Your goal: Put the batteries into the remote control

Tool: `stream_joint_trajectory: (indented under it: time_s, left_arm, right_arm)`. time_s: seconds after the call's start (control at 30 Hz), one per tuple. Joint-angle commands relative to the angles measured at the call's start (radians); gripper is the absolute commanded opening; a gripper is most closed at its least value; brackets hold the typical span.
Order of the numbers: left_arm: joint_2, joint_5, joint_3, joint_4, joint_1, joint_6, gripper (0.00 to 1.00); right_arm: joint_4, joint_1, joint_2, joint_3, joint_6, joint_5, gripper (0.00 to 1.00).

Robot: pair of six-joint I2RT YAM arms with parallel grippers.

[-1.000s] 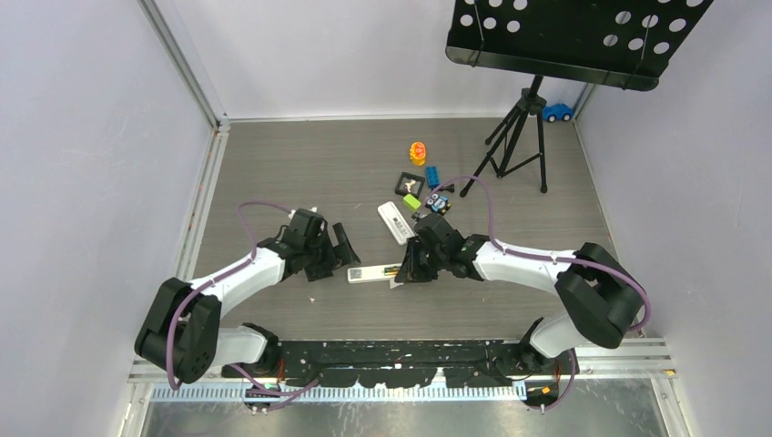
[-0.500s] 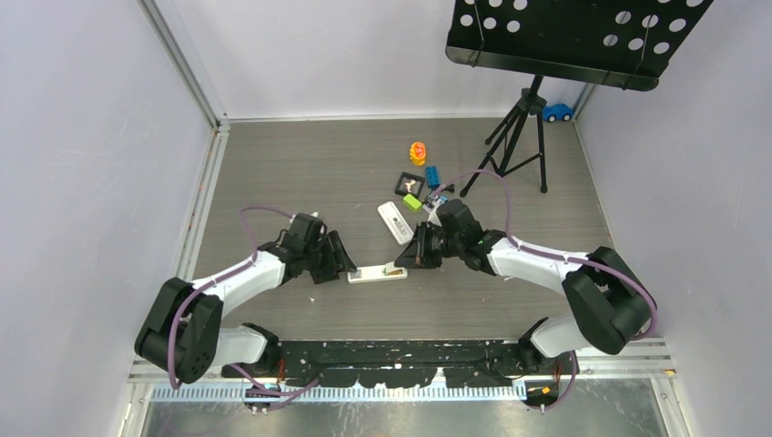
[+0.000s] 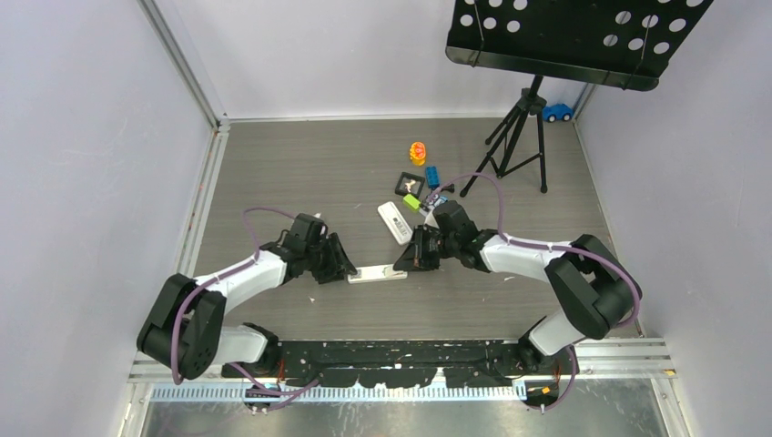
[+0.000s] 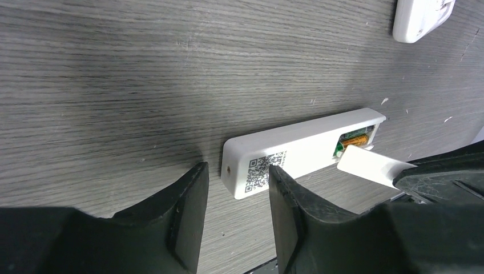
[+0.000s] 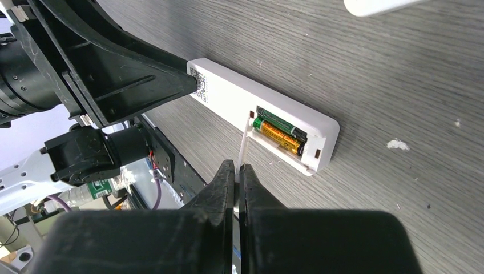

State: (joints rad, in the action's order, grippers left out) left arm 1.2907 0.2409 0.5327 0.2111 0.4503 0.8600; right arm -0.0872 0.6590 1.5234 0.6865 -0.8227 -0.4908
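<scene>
The grey wood-grain table [image 3: 300,173], boxed in by pale walls, holds the remote control [image 3: 378,273] back-up near its middle. The left gripper [image 4: 237,182] stands half-narrowed about the remote's coded end, with a sliver of table showing beside one finger, so it is not clamped yet. The right gripper [image 5: 236,177] is pinched on a thin white cover [image 5: 244,151], its edge at the recess where two batteries [image 5: 279,132] lie. Best to brace the remote first, then lower the cover flat and slide it in without levering the cells. A second ago the left jaws gaped wide, clear of the remote.

Battery cover [image 4: 374,165] end hidden inside right pincer [image 5: 237,169].
</scene>
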Motion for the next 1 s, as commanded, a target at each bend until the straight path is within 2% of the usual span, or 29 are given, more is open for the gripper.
stream_joint_trajectory:
  time_s: [0.0, 0.3, 0.73, 0.97]
  left_arm:
    - [0.015, 0.028, 0.003, -0.054, -0.004, -0.004, 0.44]
    - [0.017, 0.035, 0.007, -0.055, -0.004, -0.006, 0.41]
    - [0.042, 0.074, 0.023, -0.071, -0.004, -0.013, 0.36]
    - [0.056, 0.082, 0.030, -0.072, -0.004, -0.013, 0.36]
  right_arm:
    - [-0.064, -0.002, 0.024, 0.033, 0.013, -0.023, 0.00]
    - [-0.077, -0.003, 0.054, 0.036, 0.034, 0.007, 0.00]
    - [0.049, -0.003, 0.128, 0.073, 0.091, -0.022, 0.01]
    - [0.123, -0.004, 0.124, 0.109, 0.108, 0.035, 0.24]
